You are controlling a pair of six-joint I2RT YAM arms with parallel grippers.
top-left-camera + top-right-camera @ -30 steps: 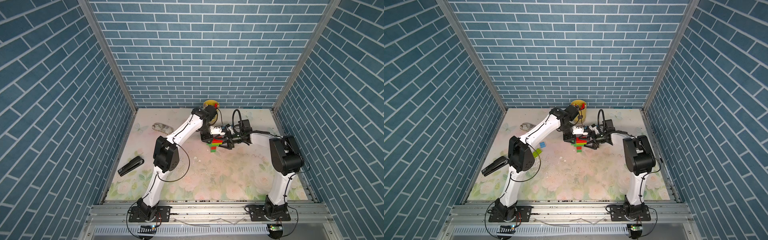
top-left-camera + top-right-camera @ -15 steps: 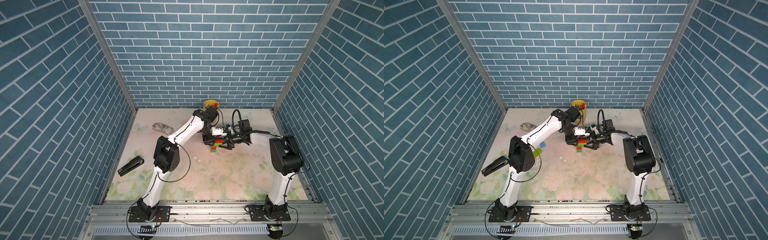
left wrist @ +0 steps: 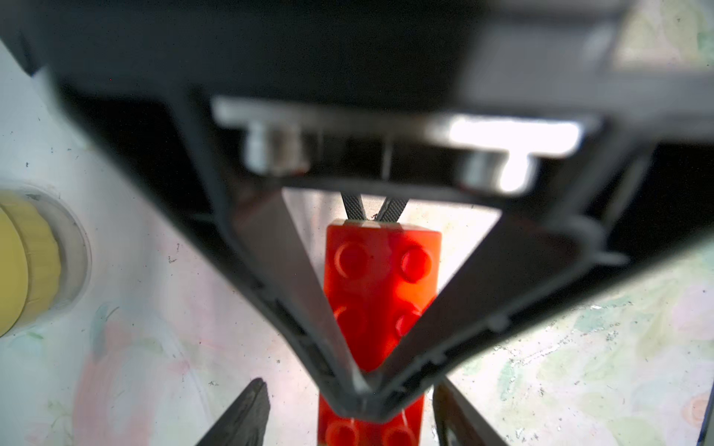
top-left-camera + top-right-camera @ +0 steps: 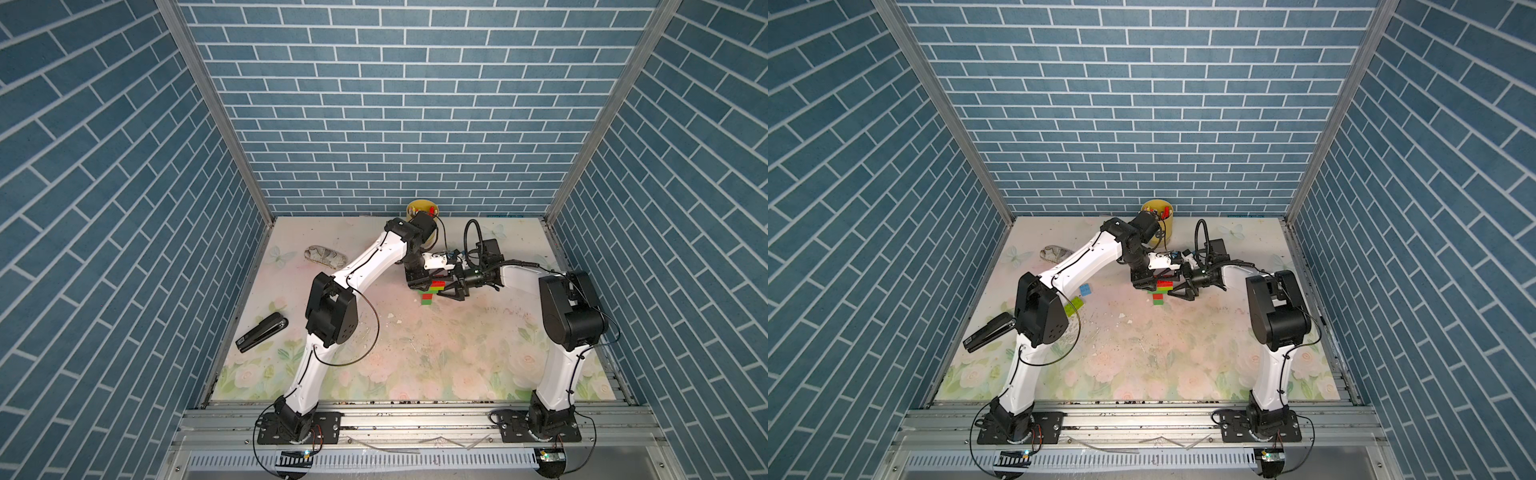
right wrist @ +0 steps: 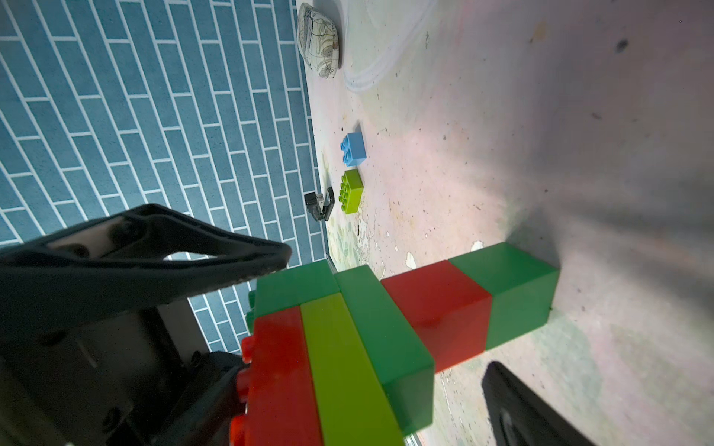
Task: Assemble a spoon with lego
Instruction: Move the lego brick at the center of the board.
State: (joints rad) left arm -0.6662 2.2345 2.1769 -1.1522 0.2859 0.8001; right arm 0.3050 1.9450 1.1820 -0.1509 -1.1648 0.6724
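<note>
The spoon (image 4: 428, 293) (image 4: 1160, 293) stands upright at the middle back of the table, with a green, red and green stem under a green, lime and red head (image 5: 347, 347). In the left wrist view its top red brick (image 3: 380, 278) shows studs up. My left gripper (image 3: 349, 386) (image 4: 422, 277) is above that brick, open, with floor showing between each finger and the brick. My right gripper (image 5: 386, 312) (image 4: 1179, 289) is open and straddles the head from the side. A loose light-blue brick (image 5: 353, 148) (image 4: 1086, 289) and a lime brick (image 5: 352, 191) (image 4: 1073, 306) lie beside the left arm's elbow, between the arms.
A yellow cup (image 4: 422, 206) holding small items stands at the back wall. A black stapler (image 4: 262, 332) lies by the left wall and a grey stone-like lump (image 4: 324, 257) at the back left. Both arms meet at the spoon from opposite sides.
My left gripper has gone from shut to open, letting go of the top red brick. The right gripper has widened a little. The spoon stays in place.
</note>
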